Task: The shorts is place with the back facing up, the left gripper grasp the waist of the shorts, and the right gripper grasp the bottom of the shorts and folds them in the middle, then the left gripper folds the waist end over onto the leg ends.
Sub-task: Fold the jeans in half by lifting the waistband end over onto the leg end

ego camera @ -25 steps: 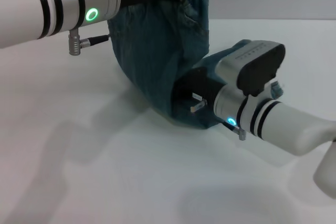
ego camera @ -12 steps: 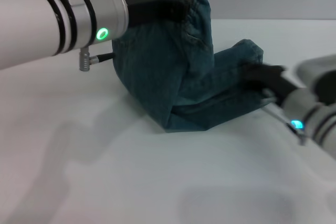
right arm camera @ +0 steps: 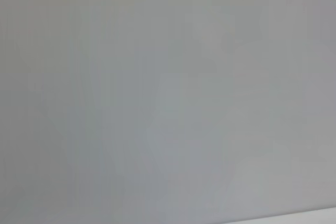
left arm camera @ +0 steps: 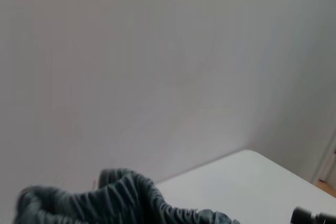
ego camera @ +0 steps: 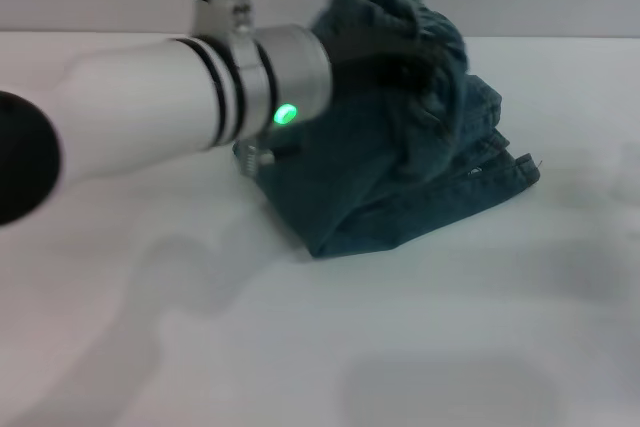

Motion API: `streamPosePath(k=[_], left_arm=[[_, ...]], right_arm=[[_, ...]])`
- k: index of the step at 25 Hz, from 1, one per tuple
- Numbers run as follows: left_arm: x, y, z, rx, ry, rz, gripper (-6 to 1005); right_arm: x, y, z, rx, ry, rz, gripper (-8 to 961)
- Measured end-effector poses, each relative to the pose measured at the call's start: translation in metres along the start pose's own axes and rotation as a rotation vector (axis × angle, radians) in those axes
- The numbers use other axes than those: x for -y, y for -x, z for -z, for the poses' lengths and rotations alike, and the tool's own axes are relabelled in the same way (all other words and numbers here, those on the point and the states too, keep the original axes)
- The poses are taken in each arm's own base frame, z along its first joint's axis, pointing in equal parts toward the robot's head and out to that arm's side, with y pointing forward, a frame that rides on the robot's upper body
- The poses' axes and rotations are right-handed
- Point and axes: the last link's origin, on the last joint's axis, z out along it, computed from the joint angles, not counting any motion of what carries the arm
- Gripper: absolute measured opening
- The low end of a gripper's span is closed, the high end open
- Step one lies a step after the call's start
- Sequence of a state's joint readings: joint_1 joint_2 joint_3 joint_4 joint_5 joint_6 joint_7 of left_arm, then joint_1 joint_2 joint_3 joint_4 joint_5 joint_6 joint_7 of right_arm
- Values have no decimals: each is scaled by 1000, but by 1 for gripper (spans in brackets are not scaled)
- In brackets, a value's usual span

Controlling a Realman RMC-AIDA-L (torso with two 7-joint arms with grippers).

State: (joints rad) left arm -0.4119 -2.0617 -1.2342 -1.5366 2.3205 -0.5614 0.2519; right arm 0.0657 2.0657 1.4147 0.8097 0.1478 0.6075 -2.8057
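One claw, the left gripper (ego camera: 400, 57), holds the shorts' (ego camera: 400, 187) waist (ego camera: 420, 17) raised.

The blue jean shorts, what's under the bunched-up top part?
Under the raised ruffled waist, held up by the left gripper, more folded blue denim shorts lie on the white table. The leg hems peek out; anything deeper is covered.

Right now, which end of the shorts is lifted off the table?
The ruffled waist, held up at the left pincer. The leg ends lie on the table.
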Motion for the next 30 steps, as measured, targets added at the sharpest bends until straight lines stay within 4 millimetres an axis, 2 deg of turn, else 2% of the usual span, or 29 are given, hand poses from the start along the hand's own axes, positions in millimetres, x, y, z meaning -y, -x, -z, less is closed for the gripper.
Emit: streamPosePath(k=[3, 6, 8, 9, 11, 12, 15, 21, 24, 26, 28, 30], left_arm=[[-9, 9, -13, 3, 19, -9, 85], [-14, 22, -28, 15, 35, 6, 85], [-14, 22, -28, 15, 35, 6, 85], [-19, 33, -38, 9, 42, -2, 85], [-19, 33, -38, 9, 42, -2, 85], [-25, 43, -44, 16, 48, -18, 85], [-28, 49, -48, 20, 54, -28, 86], [-27, 50, -49, -31, 38, -38, 215], [-25, 52, -47, -47, 26, -37, 357], [-17, 64, -38, -54, -8, -29, 452], [-13, 70, -35, -53, -24, -19, 659], [-8, 80, -27, -67, -54, -4, 678]], right_arm=[[15, 3, 10, 14, -49, 12, -2], [21, 3, 14, 16, -67, 9, -2], [22, 2, 15, 14, -69, 11, -2], [21, 2, 15, 13, -67, 15, -2], [20, 2, 14, 9, -56, 29, -2], [19, 2, 13, 8, -51, 35, -2], [17, 2, 13, 7, -43, 43, -2], [17, -1, 14, -2, -36, 52, -2], [19, -3, 18, -2, -43, 49, -2], [21, -4, 22, 5, -47, 47, -2], [23, -7, 26, 11, -51, 44, -2], [25, -8, 28, 13, -54, 40, -2]])
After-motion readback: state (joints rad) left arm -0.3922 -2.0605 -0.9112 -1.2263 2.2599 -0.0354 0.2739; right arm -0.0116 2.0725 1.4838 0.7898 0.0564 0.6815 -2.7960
